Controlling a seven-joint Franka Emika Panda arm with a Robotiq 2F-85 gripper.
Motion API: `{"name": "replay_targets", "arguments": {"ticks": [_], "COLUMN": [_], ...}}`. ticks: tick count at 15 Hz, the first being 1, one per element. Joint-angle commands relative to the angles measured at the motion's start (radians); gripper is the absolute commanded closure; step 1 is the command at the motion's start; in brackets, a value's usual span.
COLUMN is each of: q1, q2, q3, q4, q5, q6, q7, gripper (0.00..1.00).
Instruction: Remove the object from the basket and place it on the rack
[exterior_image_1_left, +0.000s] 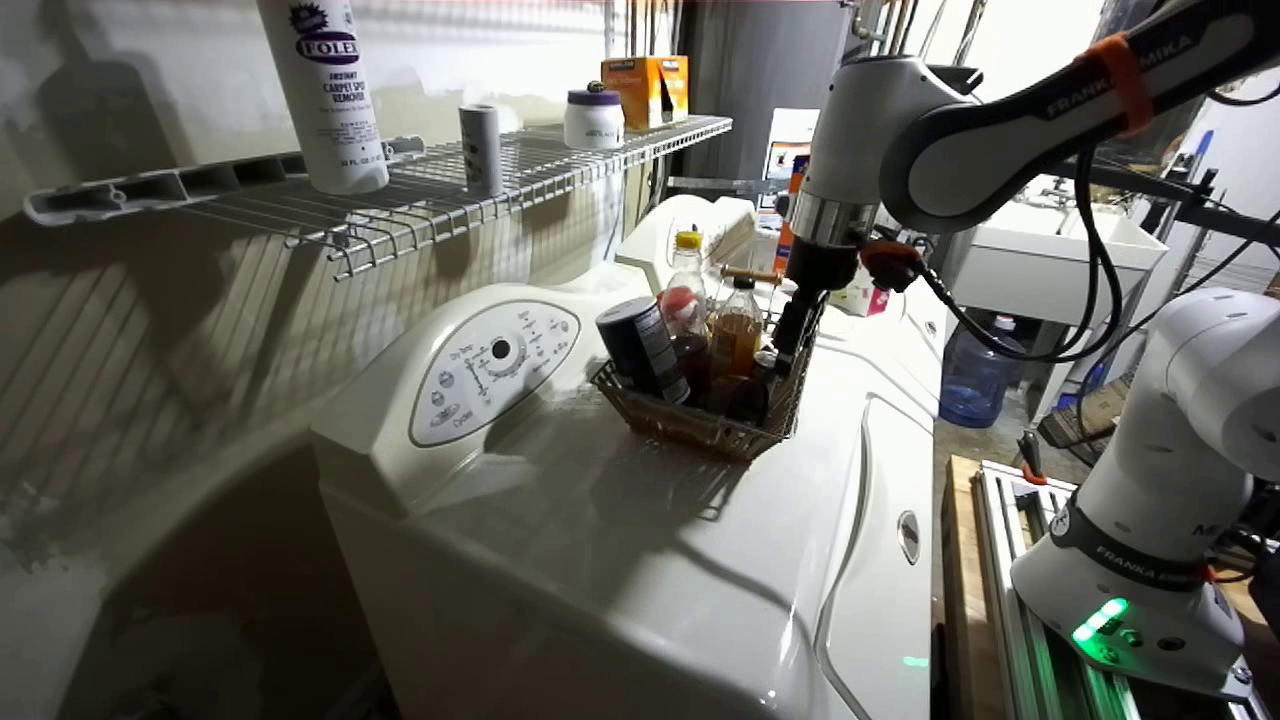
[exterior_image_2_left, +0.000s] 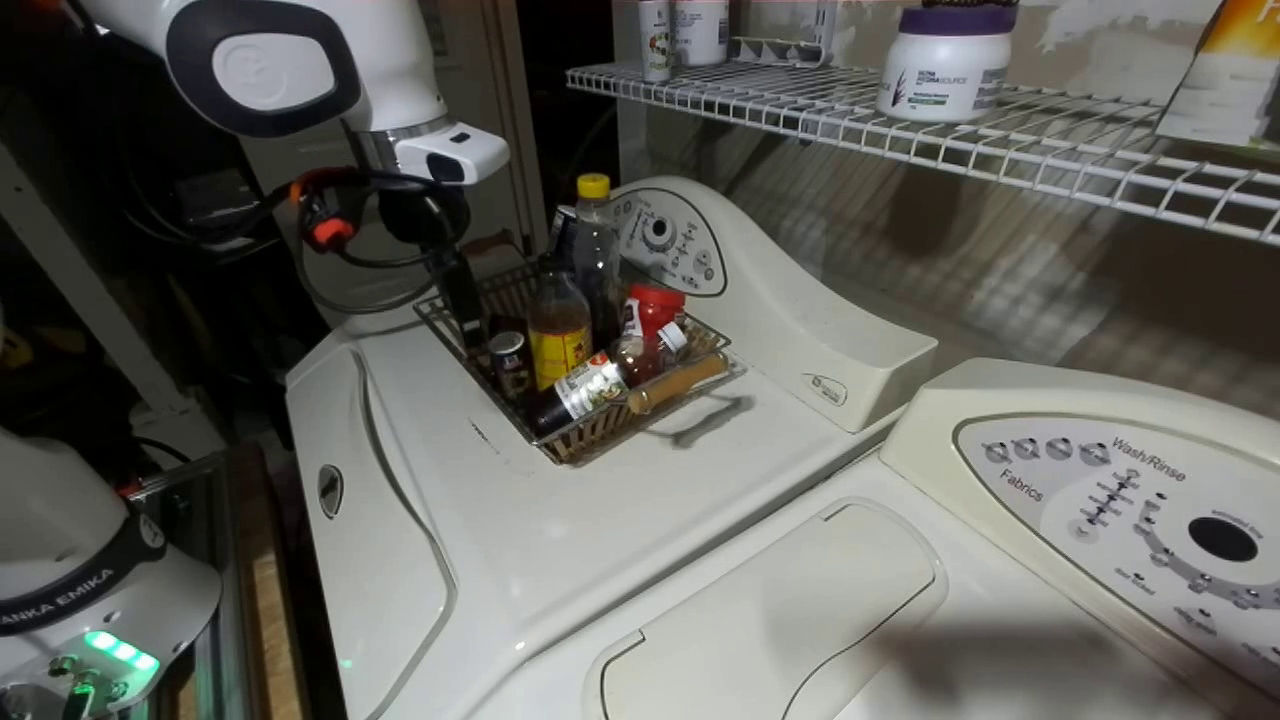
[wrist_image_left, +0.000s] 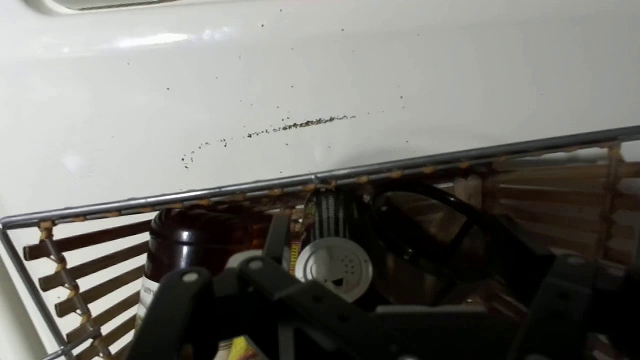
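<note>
The object, a small dark can with a silver perforated lid, stands in the basket; it shows in an exterior view (exterior_image_2_left: 512, 370) and in the wrist view (wrist_image_left: 334, 270). The basket (exterior_image_2_left: 590, 438) has slatted sides and a metal rim; it also shows in an exterior view (exterior_image_1_left: 690, 418) and the wrist view (wrist_image_left: 240, 189). My gripper (exterior_image_1_left: 792, 330) points down into the basket (exterior_image_2_left: 464, 310). In the wrist view the gripper (wrist_image_left: 391, 220) is open, fingers apart, with the can between them nearer the left finger. The rack (exterior_image_1_left: 550, 165) is a white wire shelf (exterior_image_2_left: 1090, 178) above.
Bottles (exterior_image_2_left: 560, 330) crowd the basket beside my gripper, with a large dark canister (exterior_image_1_left: 645, 350) and a red-lidded jar (exterior_image_2_left: 655, 308). A dark rim-like thing (wrist_image_left: 425, 192) lies beside the can. The rack holds a white bottle (exterior_image_1_left: 335, 110), grey can (exterior_image_1_left: 481, 150), white jar (exterior_image_2_left: 945, 70) and orange box (exterior_image_1_left: 645, 92).
</note>
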Motion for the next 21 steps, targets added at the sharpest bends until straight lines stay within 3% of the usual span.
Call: {"name": "replay_targets", "arguments": {"ticks": [1, 11, 15, 17, 21], "q1": [-0.025, -0.051, -0.050, -0.052, -0.060], "q2": [-0.006, 0.044, 0.061, 0.069, 0.077], "q3": [0.000, 0.000, -0.002, -0.002, 0.001], "q4": [-0.041, -0.037, -0.031, -0.028, -0.027], "q5": [-0.036, -0.029, -0.024, -0.025, -0.033], "q6": [0.070, 0.163, 0.190, 0.199, 0.221], "q7": [0.043, 0.091, 0.101, 0.106, 0.118], "gripper": [0.00, 0.00, 0.28, 0.52, 0.80]}}
